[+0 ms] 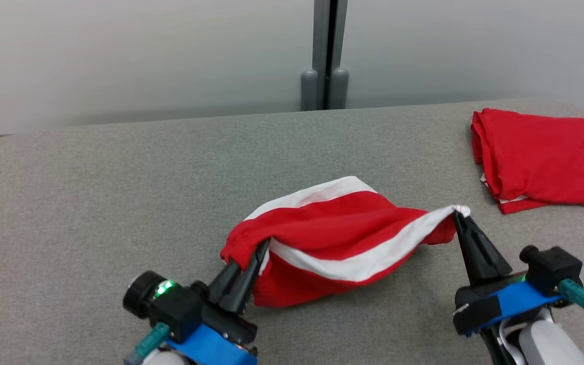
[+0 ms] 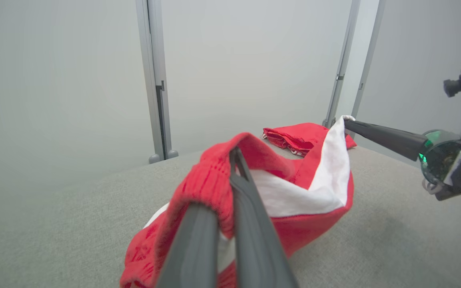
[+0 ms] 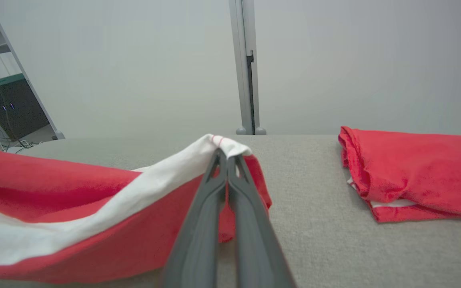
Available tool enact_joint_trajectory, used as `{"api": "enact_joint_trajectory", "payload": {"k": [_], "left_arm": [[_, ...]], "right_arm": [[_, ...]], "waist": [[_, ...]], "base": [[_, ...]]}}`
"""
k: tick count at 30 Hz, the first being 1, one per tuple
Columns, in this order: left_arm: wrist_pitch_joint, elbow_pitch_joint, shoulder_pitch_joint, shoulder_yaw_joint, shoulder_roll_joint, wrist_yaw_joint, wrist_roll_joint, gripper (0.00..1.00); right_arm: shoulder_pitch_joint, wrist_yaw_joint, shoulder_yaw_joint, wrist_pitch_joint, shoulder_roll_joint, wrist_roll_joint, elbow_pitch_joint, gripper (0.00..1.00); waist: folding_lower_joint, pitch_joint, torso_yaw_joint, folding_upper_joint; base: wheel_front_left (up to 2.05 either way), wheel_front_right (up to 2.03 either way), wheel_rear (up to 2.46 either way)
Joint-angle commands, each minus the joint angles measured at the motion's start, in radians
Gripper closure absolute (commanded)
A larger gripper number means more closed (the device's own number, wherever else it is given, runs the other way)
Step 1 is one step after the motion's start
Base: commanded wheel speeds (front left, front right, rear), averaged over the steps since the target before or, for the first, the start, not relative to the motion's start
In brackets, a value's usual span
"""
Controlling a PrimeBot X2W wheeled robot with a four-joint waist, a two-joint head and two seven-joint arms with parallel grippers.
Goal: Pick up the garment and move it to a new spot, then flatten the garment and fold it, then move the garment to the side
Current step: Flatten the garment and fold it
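Observation:
The garment (image 1: 337, 238) is red with white stripes, bunched and stretched between both grippers over the grey table. My left gripper (image 1: 260, 248) is shut on its red left edge, seen close up as a gathered red hem (image 2: 210, 180) around the fingers. My right gripper (image 1: 458, 215) is shut on its white right corner (image 3: 224, 146). In the left wrist view the right gripper (image 2: 348, 122) pinches that white corner from the right. The garment (image 3: 74, 216) sags between the two grips, its lower part resting on the table.
A second red garment (image 1: 545, 159), folded, lies at the table's far right, also seen as a red pile (image 3: 414, 172). The grey padded table (image 1: 119, 192) spreads to the left and front. Pale wall panels with a grey post (image 1: 325, 56) stand behind.

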Motion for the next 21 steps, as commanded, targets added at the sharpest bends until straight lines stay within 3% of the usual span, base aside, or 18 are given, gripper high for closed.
{"api": "enact_joint_trajectory", "payload": {"k": [1,10,21], "left_arm": [[-0.004,-0.013,-0.035,0.024,0.008,-0.002,-0.012,1.00],[0.013,0.017,-0.354,0.117,0.061,-0.002,-0.070,1.00],[0.092,0.201,-1.004,0.069,0.132,-0.001,-0.195,1.00]], "right_arm": [[-0.034,0.001,0.009,0.000,-0.007,0.009,-0.026,1.00],[-0.349,0.001,0.058,0.014,0.008,0.067,-0.039,1.00],[-1.020,0.001,0.027,0.017,0.027,0.103,0.219,1.00]], "waist": [[0.0000,0.003,-0.004,0.0000],[0.0000,0.122,-0.035,0.0000],[0.0000,0.361,-0.057,0.0000]], "base": [[0.00,0.00,0.00],[0.00,0.00,0.00],[0.00,0.00,0.00]]}}
